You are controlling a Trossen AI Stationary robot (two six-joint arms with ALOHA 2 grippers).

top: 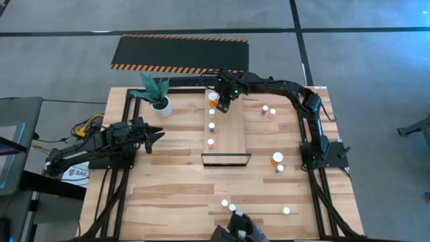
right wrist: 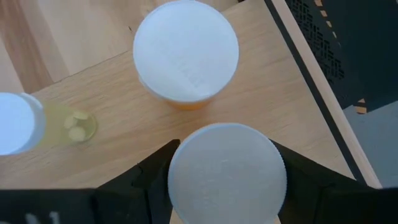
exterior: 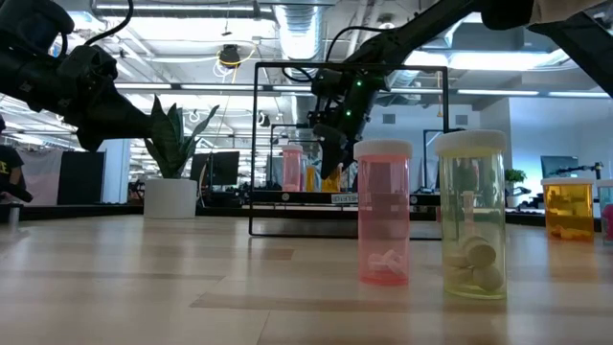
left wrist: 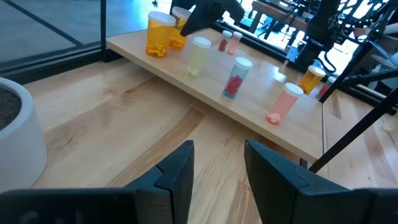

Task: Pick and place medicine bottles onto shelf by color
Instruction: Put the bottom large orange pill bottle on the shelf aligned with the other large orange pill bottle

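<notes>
Pale wood runs across the table, and at its left the left gripper (top: 156, 134) waits beside the white plant pot (top: 162, 105), its fingers (left wrist: 177, 173) parted on nothing. In the middle lies the shelf (top: 232, 138), carrying a row of medicine bottles: pink (left wrist: 281, 104), red-filled (left wrist: 235, 78), yellowish (left wrist: 198, 56), then an orange bottle (left wrist: 157, 35) at the far end. There the right gripper (right wrist: 227, 180) hangs, clamped round a white-capped bottle (right wrist: 227, 171) just beside that orange one.

This looks like the placing step. The next move calls for releasing without nudging the neighbour. The shelf's long edge lies close, so there is little margin. Right of the shelf, loose bottles (top: 277, 158) stand mostly in close pairs, leaving little room for the next pick.
</notes>
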